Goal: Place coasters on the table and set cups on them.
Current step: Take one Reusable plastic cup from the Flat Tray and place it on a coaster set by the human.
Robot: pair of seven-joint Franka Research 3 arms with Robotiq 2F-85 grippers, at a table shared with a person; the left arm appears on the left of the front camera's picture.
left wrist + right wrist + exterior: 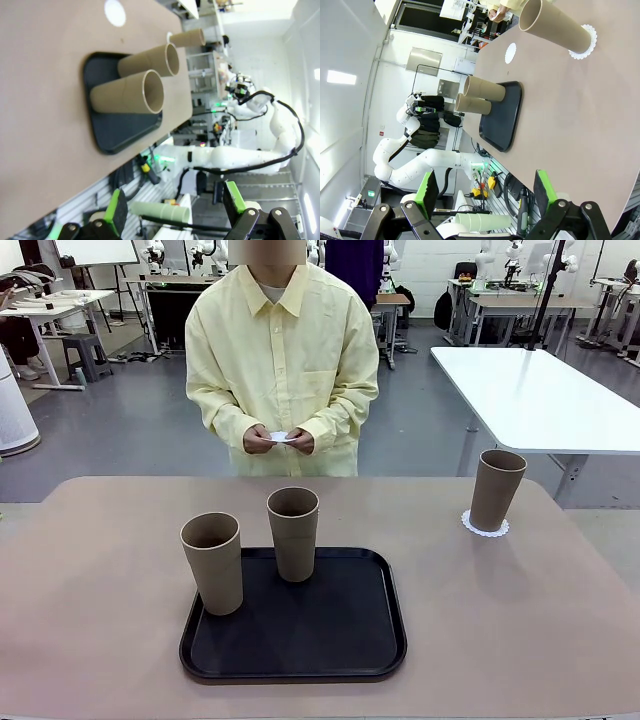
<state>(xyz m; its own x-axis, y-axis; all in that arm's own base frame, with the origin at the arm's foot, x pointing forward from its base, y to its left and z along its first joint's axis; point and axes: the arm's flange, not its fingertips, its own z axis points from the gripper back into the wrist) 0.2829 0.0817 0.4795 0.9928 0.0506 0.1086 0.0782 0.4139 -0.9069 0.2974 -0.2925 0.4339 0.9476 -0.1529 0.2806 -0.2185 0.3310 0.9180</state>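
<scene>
Two tan cups (pixel 213 562) (pixel 293 532) stand upright on the black tray (pixel 330 630) in the middle of the beige table (pixel 500 620). A third cup (pixel 496 490) stands on a lacy white coaster (pixel 485 527) at the table's far right. The person at the far side holds another white coaster (pixel 280 437) in both hands above the table's edge. My left gripper (pixel 175 210) is open and well back from the tray cups (pixel 127 92). My right gripper (pixel 485 192) is open too, far from the cup on its coaster (pixel 555 27).
A white rectangular table (pixel 540 400) stands beyond the right far corner. The tray (pixel 502 125) takes up the table's near centre. Bare tabletop lies left and right of it. In the left wrist view the other white arm (pixel 240 155) hangs off the table's edge.
</scene>
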